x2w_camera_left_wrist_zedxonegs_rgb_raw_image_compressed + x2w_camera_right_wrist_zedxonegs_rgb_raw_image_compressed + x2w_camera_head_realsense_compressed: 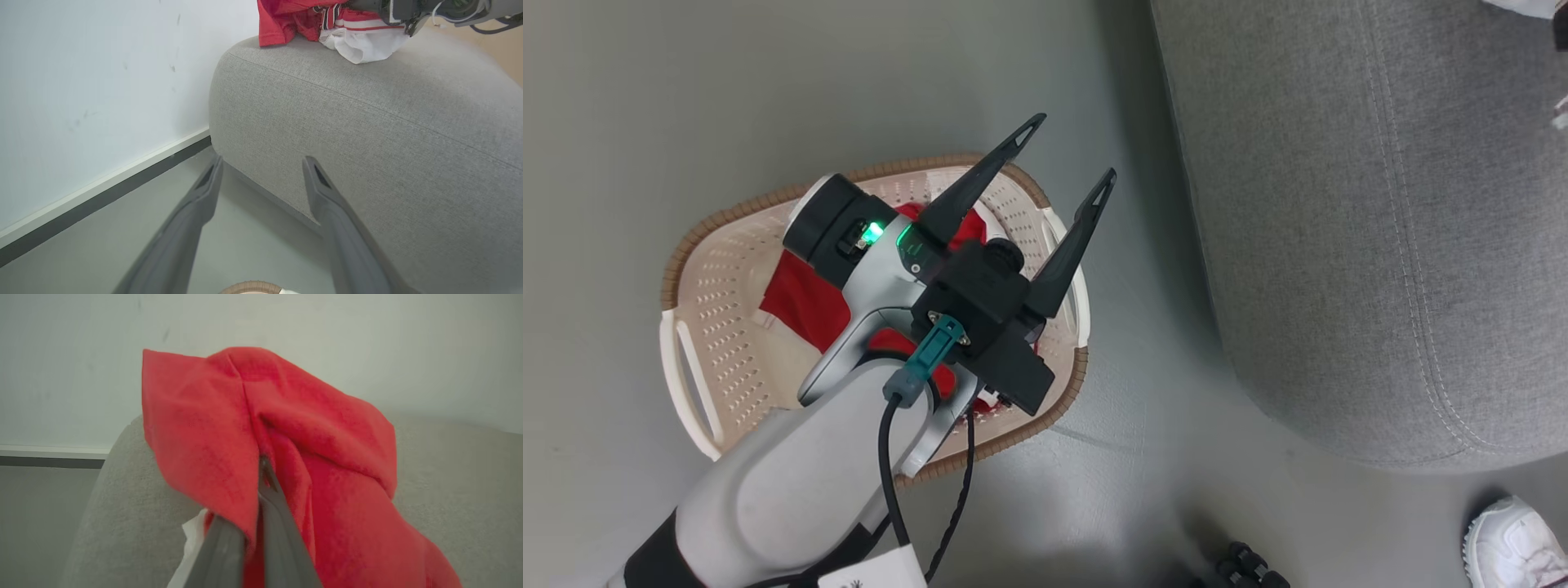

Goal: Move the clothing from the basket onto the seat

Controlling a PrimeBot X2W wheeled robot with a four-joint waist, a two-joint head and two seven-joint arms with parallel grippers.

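Observation:
The cream basket (727,327) with its brown rim stands on the floor, and red clothing (800,298) lies in it. My left gripper (1074,147) hovers above the basket, open and holding nothing, its fingers aimed at the grey seat (1380,229). In the left wrist view the open left gripper (263,163) faces the seat's side (367,122). A red and white garment (351,32) rests on the seat's top, with my right gripper (392,8) at it. My right gripper (261,473) is shut on red cloth (286,428) above the seat (449,465).
A white wall (81,81) with a dark baseboard (102,204) runs behind the seat. A person's white shoe (1515,543) sits on the floor at the lower right. A small dark object (1245,567) lies at the bottom edge.

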